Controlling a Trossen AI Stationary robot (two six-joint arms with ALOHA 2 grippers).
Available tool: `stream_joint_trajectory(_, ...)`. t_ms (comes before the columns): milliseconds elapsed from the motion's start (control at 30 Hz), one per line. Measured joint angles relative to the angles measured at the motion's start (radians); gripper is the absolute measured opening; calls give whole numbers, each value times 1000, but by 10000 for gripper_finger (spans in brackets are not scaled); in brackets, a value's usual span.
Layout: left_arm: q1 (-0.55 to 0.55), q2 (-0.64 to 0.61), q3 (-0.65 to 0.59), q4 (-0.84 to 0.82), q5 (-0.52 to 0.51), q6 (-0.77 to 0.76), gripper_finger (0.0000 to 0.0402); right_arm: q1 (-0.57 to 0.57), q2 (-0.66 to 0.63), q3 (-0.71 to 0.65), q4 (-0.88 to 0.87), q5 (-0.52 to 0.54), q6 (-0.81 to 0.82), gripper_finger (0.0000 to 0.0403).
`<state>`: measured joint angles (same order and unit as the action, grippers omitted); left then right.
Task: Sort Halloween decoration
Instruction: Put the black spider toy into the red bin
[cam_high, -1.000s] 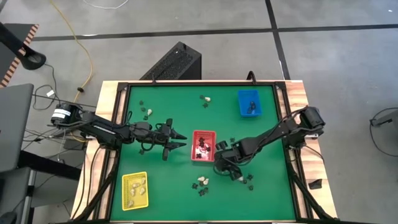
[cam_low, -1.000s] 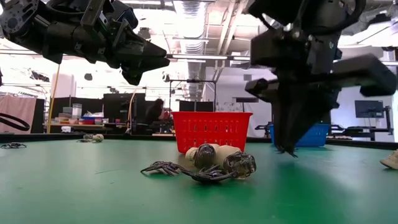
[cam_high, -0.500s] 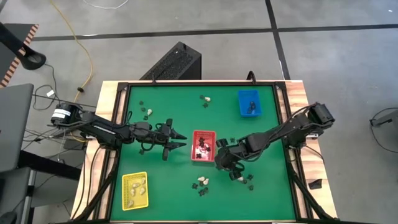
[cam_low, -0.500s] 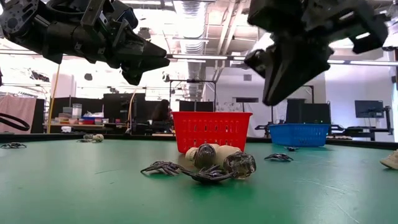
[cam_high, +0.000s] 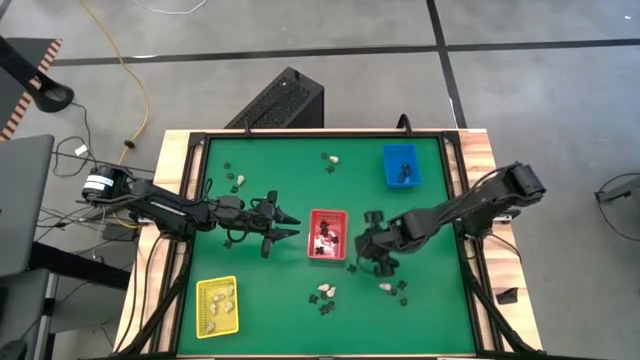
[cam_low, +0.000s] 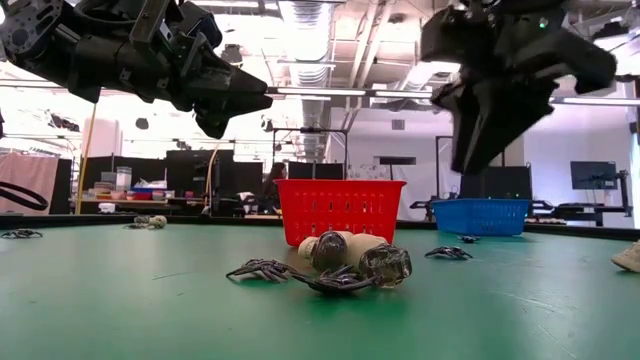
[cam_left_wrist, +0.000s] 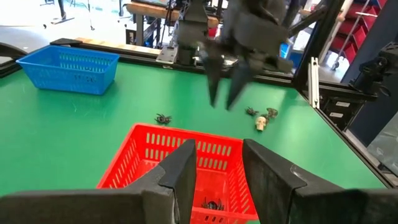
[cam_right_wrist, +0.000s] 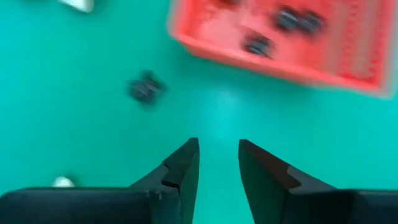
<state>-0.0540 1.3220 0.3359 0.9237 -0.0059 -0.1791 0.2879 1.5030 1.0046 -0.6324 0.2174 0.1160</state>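
Green felt carries the Halloween decoration (cam_high: 324, 296) in scattered clumps, the nearest at six o'clock from the red tray (cam_high: 327, 235). Right gripper (cam_high: 366, 247), fingers apart and seemingly empty, hangs beside that tray; it hangs clear of its wall. Left gripper (cam_high: 288, 224), parted, waits opposite. Toward the table's six o'clock edge, room stays open.

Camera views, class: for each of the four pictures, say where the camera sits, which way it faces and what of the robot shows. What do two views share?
High: overhead, facing down; both arms over the table.
Low: at tabletop height, facing across to the red tray; arms overhead.
Left wrist: facing past the left gripper to the red tray.
Right wrist: facing down; right gripper empty.
Shared: the red tray, in all four.
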Motion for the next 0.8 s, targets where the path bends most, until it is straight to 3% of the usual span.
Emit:
stream_joint_trajectory(167,0,0,0,1,0,0,119,-96,-81,-64,-36,27,-2,138)
stream_joint_trajectory(433,0,0,0,3,0,-8,119,-280,-92,-185,49,-137,-88,139)
stream_joint_trajectory(800,0,0,0,1,0,0,119,-444,-92,-246,127,-243,14,139)
